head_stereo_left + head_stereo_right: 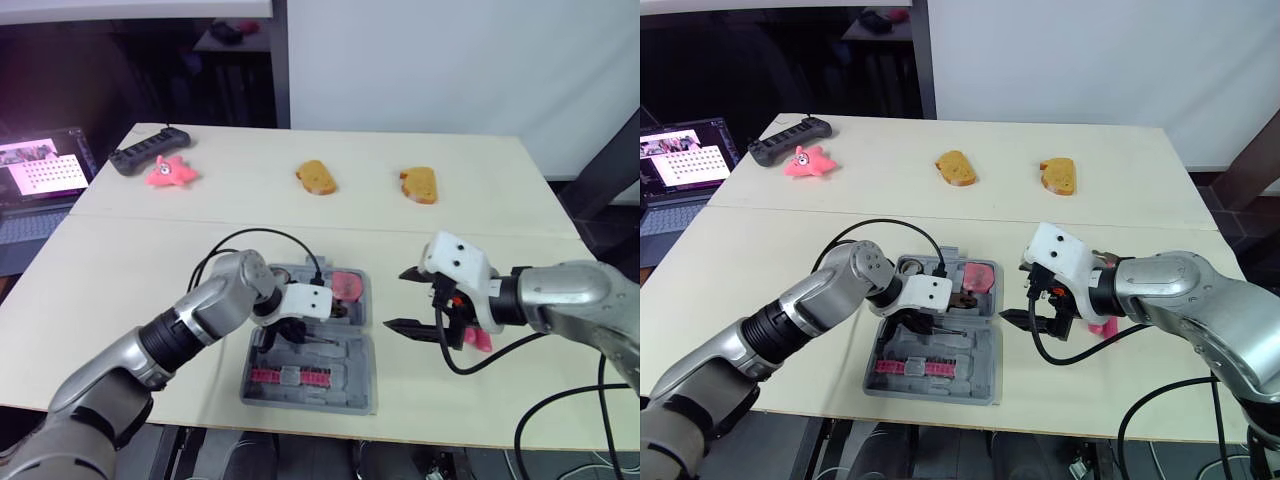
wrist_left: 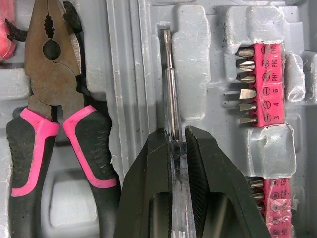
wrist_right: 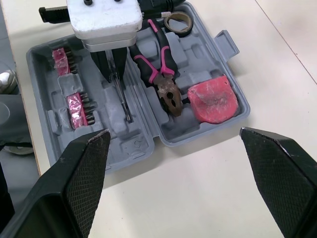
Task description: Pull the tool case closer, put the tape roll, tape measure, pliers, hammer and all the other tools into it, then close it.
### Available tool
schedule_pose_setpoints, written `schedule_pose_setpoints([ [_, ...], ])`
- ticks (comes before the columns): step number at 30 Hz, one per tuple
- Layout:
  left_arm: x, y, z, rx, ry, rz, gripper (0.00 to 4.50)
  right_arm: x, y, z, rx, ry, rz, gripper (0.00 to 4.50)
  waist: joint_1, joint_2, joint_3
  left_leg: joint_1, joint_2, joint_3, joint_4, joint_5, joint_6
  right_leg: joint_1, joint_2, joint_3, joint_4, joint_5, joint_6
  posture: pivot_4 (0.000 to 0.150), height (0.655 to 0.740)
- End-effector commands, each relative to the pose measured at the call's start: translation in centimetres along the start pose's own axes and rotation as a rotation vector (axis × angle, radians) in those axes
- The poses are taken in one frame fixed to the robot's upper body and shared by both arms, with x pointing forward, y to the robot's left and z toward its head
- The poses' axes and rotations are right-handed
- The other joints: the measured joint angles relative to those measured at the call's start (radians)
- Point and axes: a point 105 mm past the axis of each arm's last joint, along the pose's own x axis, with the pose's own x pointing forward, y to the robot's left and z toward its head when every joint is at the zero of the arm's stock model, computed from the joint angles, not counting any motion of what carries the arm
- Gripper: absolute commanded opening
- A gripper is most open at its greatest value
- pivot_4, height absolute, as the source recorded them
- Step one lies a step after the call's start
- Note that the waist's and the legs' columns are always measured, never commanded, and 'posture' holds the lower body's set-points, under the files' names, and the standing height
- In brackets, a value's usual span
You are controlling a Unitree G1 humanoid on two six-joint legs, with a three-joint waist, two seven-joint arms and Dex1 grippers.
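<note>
The table [image 1: 120, 260] is bearing the open tool case [image 1: 350, 388] near its 6 o'clock edge. The left gripper [image 2: 177, 136] is reaching into the case, jaws clenched on the clear handle of a screwdriver [image 2: 170, 84] whose shaft is lying in a moulded slot. The right gripper [image 1: 400, 298] is hovering at 3 o'clock of the case, jaws spread wide, grasping nothing. Inside the case, the pliers [image 2: 52, 74] are lying beside the screwdriver, the tape measure [image 3: 213, 99] is sitting in the 1 o'clock corner, the tape roll [image 3: 179, 22] is resting by the pliers' handles, and bit strips [image 2: 265, 84] are lining the 6 o'clock side.
</note>
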Motion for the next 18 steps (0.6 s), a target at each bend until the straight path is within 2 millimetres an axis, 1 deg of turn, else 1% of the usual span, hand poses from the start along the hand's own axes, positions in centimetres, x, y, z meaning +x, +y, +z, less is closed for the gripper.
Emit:
schedule_pose_setpoints([
  [1,0.2,-0.1,0.4,0.016,0.008,0.007,0.02,-0.3,-0.1,0.7,-0.032,-0.029,-0.017,4.50,0.001,0.000,0.000,0.000,0.000,0.000,0.000,0.000,0.000,0.000,0.000,0.000,0.000,0.000,0.000,0.150,0.7400],
  [3,0.2,-0.1,0.3,0.008,0.008,0.008,0.02,-0.3,-0.1,0.8,-0.033,-0.030,-0.016,4.50,0.001,0.000,0.000,0.000,0.000,0.000,0.000,0.000,0.000,0.000,0.000,0.000,0.000,0.000,0.000,0.150,0.7400],
  [7,-0.8,0.1,0.2,-0.047,-0.007,0.016,1.96,-0.3,-0.2,0.8,-0.033,-0.031,-0.013,4.50,0.006,0.000,0.000,0.000,0.000,0.000,0.000,0.000,0.000,0.000,0.000,0.000,0.000,0.000,0.000,0.150,0.7400],
  [10,-2.1,0.5,0.0,-0.076,-0.016,0.034,3.39,-0.2,-0.2,0.7,-0.032,-0.031,-0.009,4.50,0.013,0.000,0.000,0.000,0.000,0.000,0.001,0.000,0.000,0.000,0.000,0.000,0.001,0.000,0.000,0.150,0.7400],
  [14,-4.8,0.7,-0.4,-0.120,-0.051,0.050,3.39,0.0,-0.1,0.7,-0.031,-0.032,-0.003,4.50,0.011,0.000,0.000,0.000,0.000,0.000,0.001,0.000,0.000,0.000,0.000,0.000,0.001,0.000,0.000,0.150,0.7400],
  [16,-6.0,0.4,-0.4,-0.119,-0.098,0.043,3.39,0.0,-0.1,0.7,-0.032,-0.034,0.000,4.50,0.009,0.000,0.000,0.000,0.000,0.000,0.001,0.000,0.000,0.000,0.000,0.000,0.001,0.000,0.000,0.150,0.7400],
  [18,-7.3,0.3,0.0,-0.122,-0.186,0.063,3.39,0.1,0.0,0.7,-0.035,-0.038,0.004,4.50,0.011,0.000,0.000,0.000,0.000,0.000,0.000,0.000,0.000,-0.001,0.000,0.000,0.001,0.000,0.000,0.150,0.7400],
])
